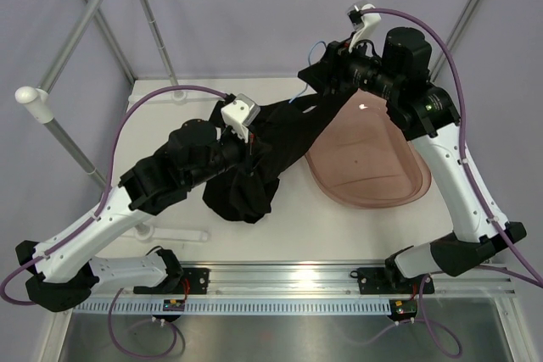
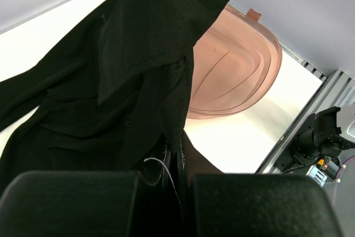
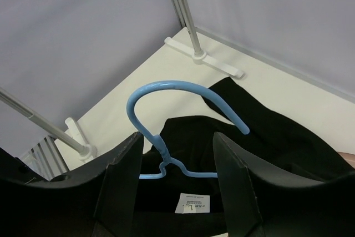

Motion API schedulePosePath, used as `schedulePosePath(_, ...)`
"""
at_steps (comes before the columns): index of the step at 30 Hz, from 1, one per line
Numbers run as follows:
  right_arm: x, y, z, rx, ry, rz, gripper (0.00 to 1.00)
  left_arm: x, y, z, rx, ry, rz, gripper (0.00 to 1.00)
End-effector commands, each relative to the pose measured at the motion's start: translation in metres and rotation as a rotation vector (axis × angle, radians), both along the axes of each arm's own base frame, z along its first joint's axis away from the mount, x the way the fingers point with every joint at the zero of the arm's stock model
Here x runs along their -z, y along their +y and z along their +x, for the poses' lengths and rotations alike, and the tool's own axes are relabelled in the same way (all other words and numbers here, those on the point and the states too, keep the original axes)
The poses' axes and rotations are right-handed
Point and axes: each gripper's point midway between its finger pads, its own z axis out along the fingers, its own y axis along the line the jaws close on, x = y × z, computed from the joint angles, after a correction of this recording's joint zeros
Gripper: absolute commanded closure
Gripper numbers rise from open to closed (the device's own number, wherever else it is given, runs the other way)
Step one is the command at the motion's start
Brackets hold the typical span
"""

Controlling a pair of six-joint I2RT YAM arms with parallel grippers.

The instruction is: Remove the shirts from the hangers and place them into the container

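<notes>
Top view: the black shirt point(image 1: 254, 184) lies bunched just left of the pink tub point(image 1: 373, 184). Left wrist view: the left gripper point(image 2: 166, 192) is clamped on shirt fabric. Right wrist view: the right gripper point(image 3: 176, 159) stands open astride the neck of the blue hanger point(image 3: 172, 82). It should close squarely on the wire, then draw the hanger away from the tub.

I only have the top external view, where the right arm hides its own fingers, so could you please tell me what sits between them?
Observer: In the right wrist view, the blue hanger has its neck between the fingers of the right gripper, hook pointing up. The jaws stand apart.
Operator: Thank you. Where is the shirt relative to it?
Observer: The black shirt lies bunched beneath the wire, with a white label showing just below the neck.
Operator: And what does the left gripper have?
Observer: The left wrist view shows the left gripper shut on a fold of the shirt.
</notes>
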Motion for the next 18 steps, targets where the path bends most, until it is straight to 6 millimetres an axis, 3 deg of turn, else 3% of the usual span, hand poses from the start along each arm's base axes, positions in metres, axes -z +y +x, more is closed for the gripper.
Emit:
schedulePosePath(1,-0.009,0.008,-0.003,-0.011,-0.039,0.000,0.44,-0.038,-0.009,-0.001,0.036,-0.062,-0.115,1.00)
schedulePosePath(3,-0.010,0.011,-0.003,-0.012,-0.038,-0.002,0.61,-0.038,-0.010,-0.001,0.037,-0.062,-0.117,1.00)
schedulePosePath(4,-0.010,0.013,-0.003,-0.011,-0.040,-0.002,0.83,-0.038,-0.009,-0.002,0.037,-0.061,-0.116,1.00)
schedulePosePath(5,-0.010,0.013,-0.003,-0.008,-0.041,-0.001,0.96,-0.038,-0.009,-0.002,0.037,-0.060,-0.117,1.00)
schedulePosePath(6,-0.011,0.013,-0.002,0.000,-0.044,-0.003,1.00,-0.038,-0.008,-0.003,0.037,-0.060,-0.117,1.00)
schedulePosePath(7,-0.010,0.013,-0.001,0.003,-0.042,-0.004,1.00,-0.037,-0.006,-0.003,0.030,-0.056,-0.113,1.00)
schedulePosePath(11,-0.009,0.005,0.004,0.062,-0.043,-0.011,1.00,-0.036,0.009,-0.003,-0.022,-0.052,-0.104,0.56)
schedulePosePath(15,-0.012,-0.007,0.008,0.134,-0.061,-0.024,1.00,-0.025,0.026,-0.008,-0.066,-0.028,-0.095,0.51)
schedulePosePath(18,-0.020,-0.009,0.007,0.139,-0.069,-0.023,1.00,-0.006,0.034,-0.011,-0.081,0.002,-0.079,0.48)
